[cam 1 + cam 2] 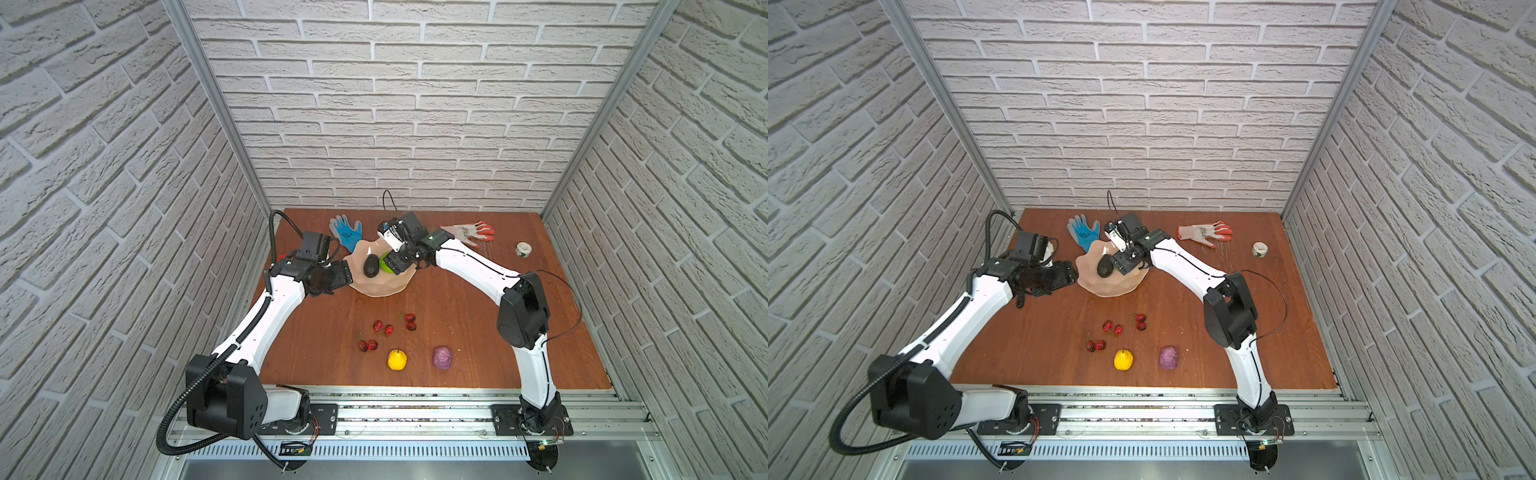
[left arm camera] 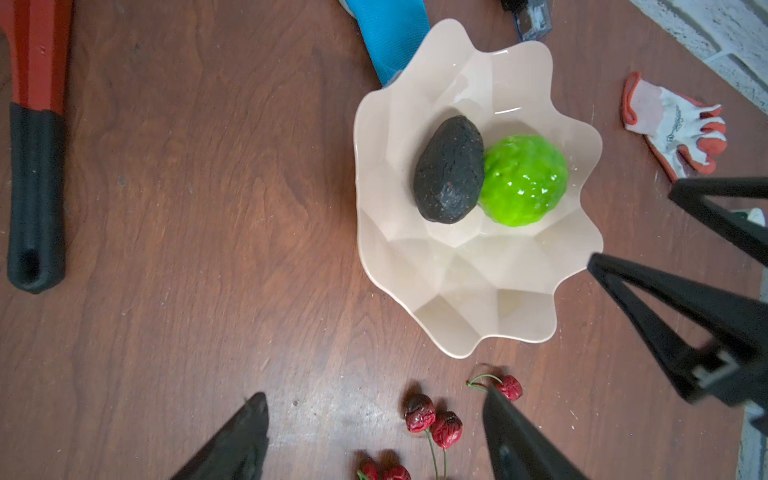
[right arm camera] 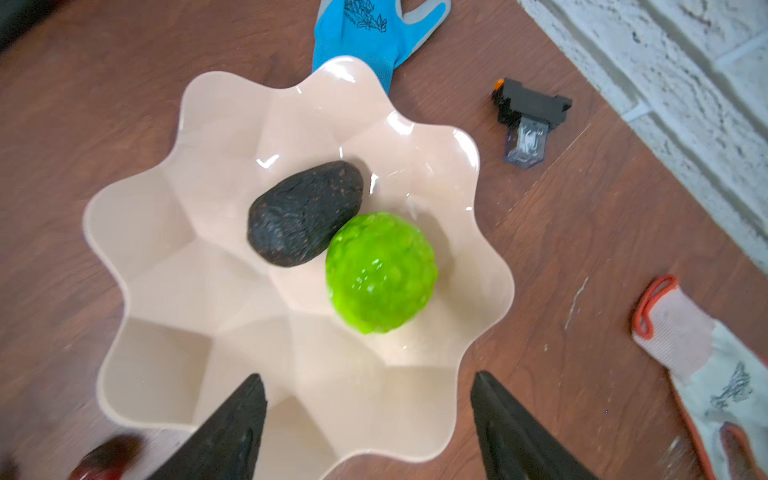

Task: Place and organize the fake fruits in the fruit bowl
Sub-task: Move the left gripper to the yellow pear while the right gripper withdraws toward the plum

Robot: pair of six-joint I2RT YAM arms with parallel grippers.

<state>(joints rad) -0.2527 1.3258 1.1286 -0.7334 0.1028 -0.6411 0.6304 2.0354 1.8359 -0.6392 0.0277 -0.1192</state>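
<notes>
Two touch inside the bowl (image 3: 166,232): avocado (image 3: 305,214) and ball (image 3: 380,272). Left gripper (image 2: 374,395) and right gripper (image 3: 368,376) by it gape empty

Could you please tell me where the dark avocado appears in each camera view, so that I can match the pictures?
In a top view: the avocado lies in the fruit bowl, near mid-picture.
In a top view: the avocado is in the bowl, slightly left of mid-picture.
Left wrist: it lies in the bowl, touching the green ball.
Right wrist: it lies in the bowl against the green ball.
Shared landmark: the blue glove beside the bowl's rim.
</notes>
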